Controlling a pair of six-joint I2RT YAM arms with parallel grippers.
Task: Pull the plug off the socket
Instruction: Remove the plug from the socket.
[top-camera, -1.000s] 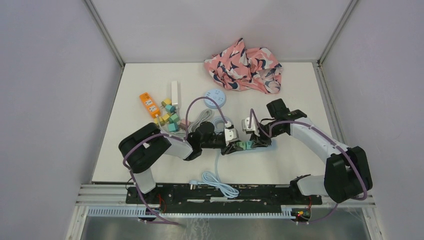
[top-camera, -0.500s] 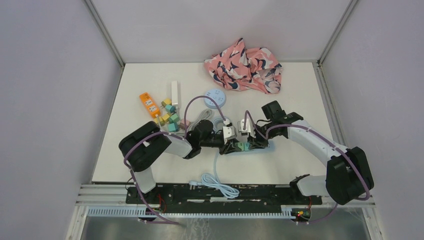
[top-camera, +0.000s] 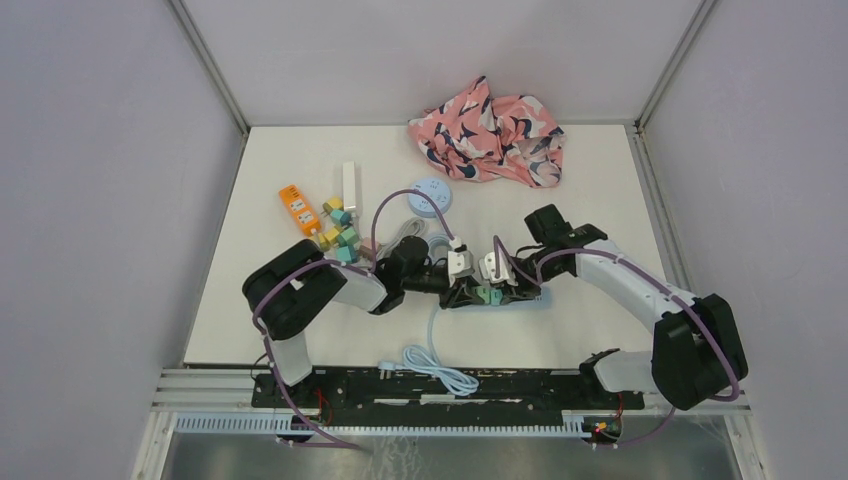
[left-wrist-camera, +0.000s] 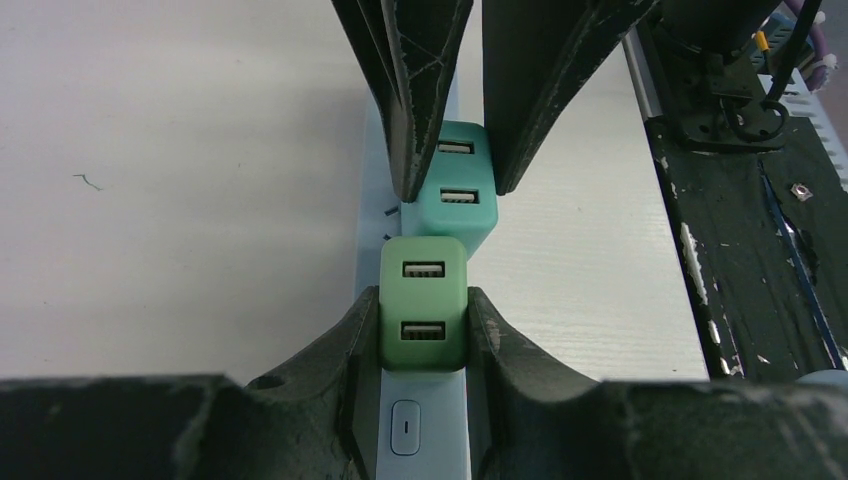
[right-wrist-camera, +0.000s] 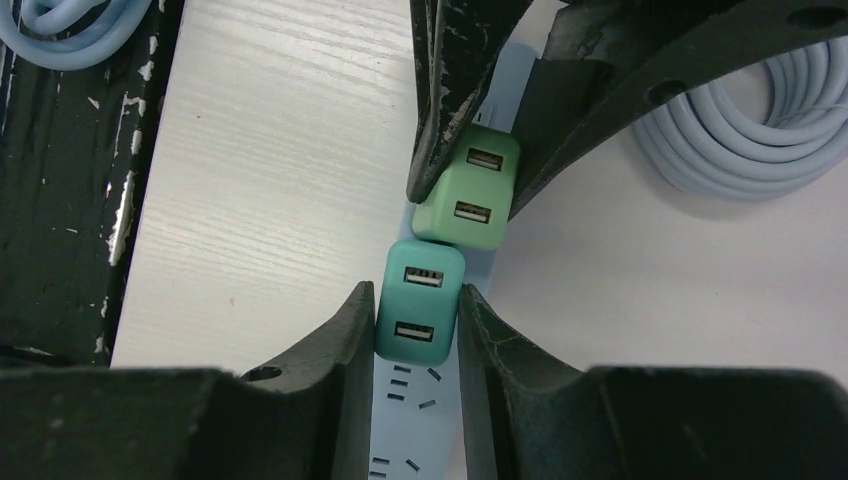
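Note:
A light-blue power strip socket (top-camera: 533, 297) (left-wrist-camera: 421, 445) (right-wrist-camera: 416, 425) lies on the white table. Two USB charger plugs sit on it end to end. My left gripper (top-camera: 470, 293) (left-wrist-camera: 423, 302) is shut on the green plug (left-wrist-camera: 423, 285) (right-wrist-camera: 467, 190). My right gripper (top-camera: 506, 290) (right-wrist-camera: 417, 297), coming from the opposite side, is shut on the teal plug (right-wrist-camera: 418, 285) (left-wrist-camera: 457, 190) (top-camera: 496, 296). Whether the plugs' prongs are seated in the strip is hidden beneath them.
A coiled grey cable (top-camera: 408, 236) (right-wrist-camera: 745, 140) lies just behind the strip. The strip's lead (top-camera: 436, 366) loops at the front edge. Coloured cube adapters (top-camera: 338, 236), an orange strip (top-camera: 298, 210), a white strip (top-camera: 349, 183) and a round socket (top-camera: 432, 193) lie left. A pink cloth (top-camera: 490, 130) sits at the back.
My right arm has shifted slightly toward the front, bringing its wrist closer to the left one. Both grippers keep the same grip on their plugs.

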